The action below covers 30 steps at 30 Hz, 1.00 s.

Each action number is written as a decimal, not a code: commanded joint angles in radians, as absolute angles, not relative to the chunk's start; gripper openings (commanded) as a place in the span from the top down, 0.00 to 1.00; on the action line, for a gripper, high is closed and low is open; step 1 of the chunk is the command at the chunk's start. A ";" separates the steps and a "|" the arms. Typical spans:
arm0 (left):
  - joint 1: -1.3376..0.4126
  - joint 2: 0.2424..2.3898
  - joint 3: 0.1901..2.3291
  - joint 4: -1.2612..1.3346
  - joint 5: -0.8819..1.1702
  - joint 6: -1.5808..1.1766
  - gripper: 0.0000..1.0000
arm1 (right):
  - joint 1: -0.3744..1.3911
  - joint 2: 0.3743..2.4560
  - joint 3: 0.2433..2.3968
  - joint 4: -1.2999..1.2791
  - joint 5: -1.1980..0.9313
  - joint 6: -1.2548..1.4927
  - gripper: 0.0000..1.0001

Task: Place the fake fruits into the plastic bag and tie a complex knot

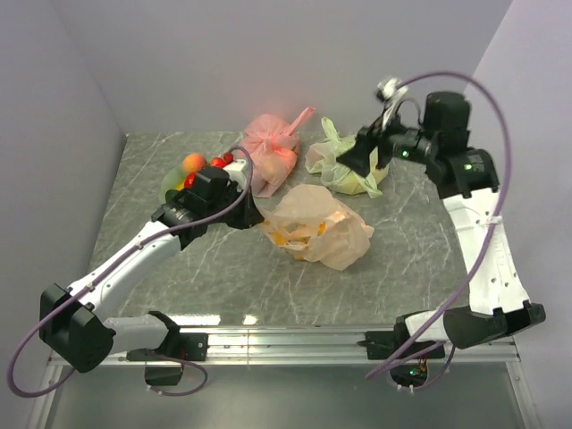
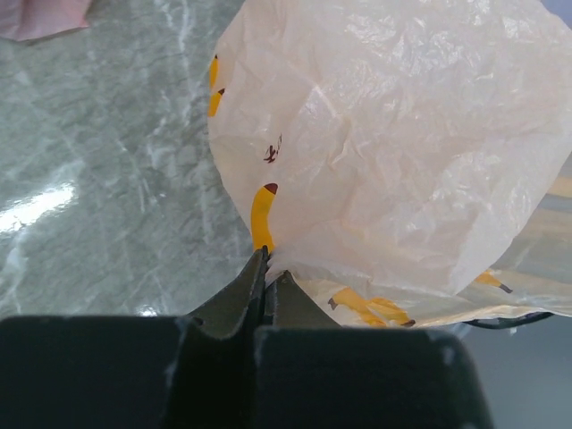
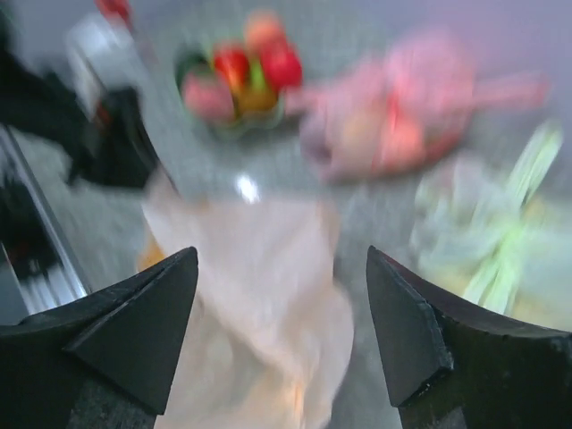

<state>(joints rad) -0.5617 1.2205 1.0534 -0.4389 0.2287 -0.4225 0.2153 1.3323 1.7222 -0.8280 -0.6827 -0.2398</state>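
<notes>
Left gripper (image 2: 268,273): shut tight, pinching the thin lower-left edge of the plastic bag (image 2: 393,152) between both fingers, with no gap to see in the left wrist view. Reaches in from the left side of the worktop (image 1: 223,277).

Plastic bag: hangs crumpled and puffed from the left gripper, above the middle of the worktop, pale orange and half see-through. Shows yellow curved shapes with dark tips along its left and lower side. These look printed on the film.

Right gripper (image 3: 281,259): wide open, holding nothing. Hangs above the far right part of the worktop, close to the light green tied bag (image 1: 344,165) in the top view, and looks down toward the plastic bag. Right wrist view strongly blurred.

Fake fruits (image 1: 198,167): piled in a green dish (image 1: 172,189) at the far left, just behind the left gripper. Red, orange and yellow-green ones to make out; exact number not clear.

Pink tied bag (image 1: 271,152): stands at the far side between the green dish and the light green tied bag, just behind the plastic bag, with one tail pointing up to the right.
</notes>
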 commanded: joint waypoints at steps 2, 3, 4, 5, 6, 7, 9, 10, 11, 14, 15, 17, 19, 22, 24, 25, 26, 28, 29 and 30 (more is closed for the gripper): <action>-0.594 1.226 1.106 -0.422 0.204 -0.431 1.00 | 0.289 1.417 1.935 -0.804 -0.824 -0.051 0.17; -0.594 1.230 1.106 -0.422 0.206 -0.437 1.00 | 0.325 1.422 1.945 -0.825 -0.847 -0.057 0.21; -0.592 1.235 1.106 -0.417 0.212 -0.452 1.00 | 0.356 1.422 1.944 -0.892 -0.860 -0.111 0.23; -0.589 1.238 1.108 -0.417 0.213 -0.459 1.00 | 0.435 1.425 1.936 -0.950 -0.861 -0.164 0.25; -0.578 1.249 1.111 -0.419 0.225 -0.474 1.00 | 0.474 1.428 1.927 -1.018 -0.836 -0.228 0.29; -0.568 1.253 1.114 -0.420 0.238 -0.483 1.00 | 0.507 1.425 1.907 -1.148 -0.818 -0.352 0.34; -0.522 1.273 1.115 -0.422 0.283 -0.511 1.00 | 0.578 1.410 1.766 -1.231 -0.780 -0.437 0.46; -0.502 1.279 1.114 -0.422 0.305 -0.521 1.00 | 0.597 1.388 1.706 -1.289 -0.722 -0.525 0.51; -0.482 1.285 1.112 -0.422 0.325 -0.531 1.00 | 0.606 1.376 1.590 -1.311 -0.694 -0.569 0.55; -0.434 1.302 1.106 -0.417 0.379 -0.561 1.00 | 0.646 1.303 1.395 -1.374 -0.637 -0.733 0.60; -0.420 1.310 1.104 -0.417 0.385 -0.580 1.00 | 0.684 1.280 1.359 -1.387 -0.627 -0.767 0.60; -0.402 1.319 1.098 -0.407 0.419 -0.603 1.00 | 0.744 1.211 1.274 -1.400 -0.594 -0.822 0.57; -0.384 1.338 1.100 -0.403 0.434 -0.626 1.00 | 0.854 1.154 1.229 -1.384 -0.559 -0.828 0.56; -0.370 1.359 1.111 -0.406 0.440 -0.641 1.00 | 0.975 1.105 1.142 -1.329 -0.434 -0.815 0.57; -0.354 1.370 1.114 -0.414 0.446 -0.652 1.00 | 1.003 1.082 1.051 -1.304 -0.279 -0.824 0.57; -0.350 1.371 1.115 -0.422 0.448 -0.650 1.00 | 1.003 1.050 1.014 -1.266 -0.217 -0.842 0.57; -0.344 1.371 1.114 -0.423 0.452 -0.650 1.00 | 1.003 1.031 0.929 -1.247 -0.142 -0.859 0.58; -0.344 1.371 1.111 -0.420 0.454 -0.635 1.00 | 0.996 0.950 0.872 -1.171 -0.003 -0.885 0.57; -0.350 1.362 1.109 -0.411 0.460 -0.629 1.00 | 0.994 0.928 0.885 -1.154 -0.002 -0.884 0.50; -0.357 1.355 1.111 -0.405 0.459 -0.612 1.00 | 0.994 0.913 0.914 -1.132 0.020 -0.862 0.45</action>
